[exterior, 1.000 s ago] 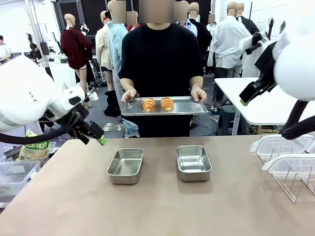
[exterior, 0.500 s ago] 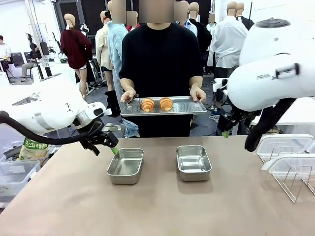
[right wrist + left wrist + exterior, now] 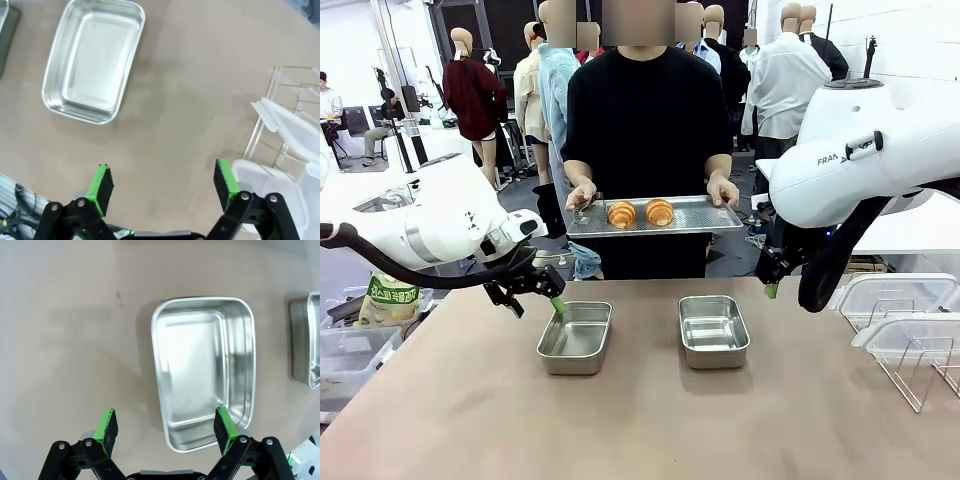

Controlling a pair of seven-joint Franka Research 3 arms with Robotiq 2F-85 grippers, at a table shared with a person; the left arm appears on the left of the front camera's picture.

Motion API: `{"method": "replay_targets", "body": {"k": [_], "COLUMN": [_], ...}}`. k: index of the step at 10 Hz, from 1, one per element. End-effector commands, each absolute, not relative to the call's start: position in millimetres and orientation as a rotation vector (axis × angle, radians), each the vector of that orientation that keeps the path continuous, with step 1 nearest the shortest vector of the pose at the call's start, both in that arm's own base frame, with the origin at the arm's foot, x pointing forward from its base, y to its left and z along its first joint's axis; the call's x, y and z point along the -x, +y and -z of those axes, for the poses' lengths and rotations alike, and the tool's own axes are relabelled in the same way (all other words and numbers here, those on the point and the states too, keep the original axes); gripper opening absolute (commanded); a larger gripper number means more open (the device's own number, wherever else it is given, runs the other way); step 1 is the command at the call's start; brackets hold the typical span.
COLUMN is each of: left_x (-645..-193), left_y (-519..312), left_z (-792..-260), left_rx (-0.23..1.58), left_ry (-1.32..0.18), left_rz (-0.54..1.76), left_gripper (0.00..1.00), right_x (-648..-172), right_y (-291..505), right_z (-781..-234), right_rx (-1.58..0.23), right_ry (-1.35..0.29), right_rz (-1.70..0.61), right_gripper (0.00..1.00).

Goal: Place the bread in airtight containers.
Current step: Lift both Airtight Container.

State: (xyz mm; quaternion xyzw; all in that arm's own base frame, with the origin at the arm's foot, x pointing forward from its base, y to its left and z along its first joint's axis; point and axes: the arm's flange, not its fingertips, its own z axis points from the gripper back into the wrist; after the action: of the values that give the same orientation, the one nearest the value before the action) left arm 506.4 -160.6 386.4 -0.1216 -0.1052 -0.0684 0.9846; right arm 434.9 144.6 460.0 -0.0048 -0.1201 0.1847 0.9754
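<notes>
Open robotics lab, two white robot arms (image 3: 430, 225) at a brown table (image 3: 620, 420), seated people (image 3: 330, 100) behind

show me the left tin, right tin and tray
left tin (image 3: 575, 338), front view, its floor
right tin (image 3: 713, 331), front view, its floor
tray (image 3: 703, 213), front view, bare right end

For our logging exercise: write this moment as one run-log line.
left gripper: open, by left tin | right gripper: open, free | left tin, right tin: empty | two rolls: on tray held by person
</notes>
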Motion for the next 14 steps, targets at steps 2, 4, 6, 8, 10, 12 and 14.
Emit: {"method": "replay_targets", "body": {"k": [2, 4, 6, 8, 10, 12, 14], "left_x": [-503.5, -508.3, -508.9, -513.6, -517.5, -525.4, -529.8], "left_y": [-167.7, -166.6, -180.8, -188.1, -190.4, -191.4, -195.5], "left_z": [-386.0, -386.5, -385.5, -380.8, -371.1, -353.9, -344.5], "left_rx": [0.253, 0.204, 0.158, 0.141, 0.123, 0.094, 0.081], "left_ry": [-0.21, -0.229, -0.257, -0.256, -0.238, -0.199, -0.181], "left_rz": [0.169, 0.124, 0.094, 0.064, 0.043, 0.018, 0.016], "left_gripper": [1.0, 1.0, 1.0, 1.0, 1.0, 1.0, 1.0], "right_x": [-434.9, -433.5, -461.7, -478.9, -497.5, -506.8, -508.6], "right_y": [144.6, 150.7, 178.4, 194.7, 200.4, 205.5, 211.2], "right_z": [-460.0, -476.5, -453.9, -428.9, -405.9, -376.0, -349.1], "right_rx": [0.01, 0.054, 0.016, -0.043, -0.032, -0.018, -0.014], "right_ry": [-0.242, -0.228, -0.204, -0.183, -0.159, -0.17, -0.166], "right_rz": [-0.373, -0.27, -0.151, -0.066, -0.02, 0.007, -0.01], "right_gripper": [1.0, 1.0, 1.0, 1.0, 1.0, 1.0, 1.0]}}
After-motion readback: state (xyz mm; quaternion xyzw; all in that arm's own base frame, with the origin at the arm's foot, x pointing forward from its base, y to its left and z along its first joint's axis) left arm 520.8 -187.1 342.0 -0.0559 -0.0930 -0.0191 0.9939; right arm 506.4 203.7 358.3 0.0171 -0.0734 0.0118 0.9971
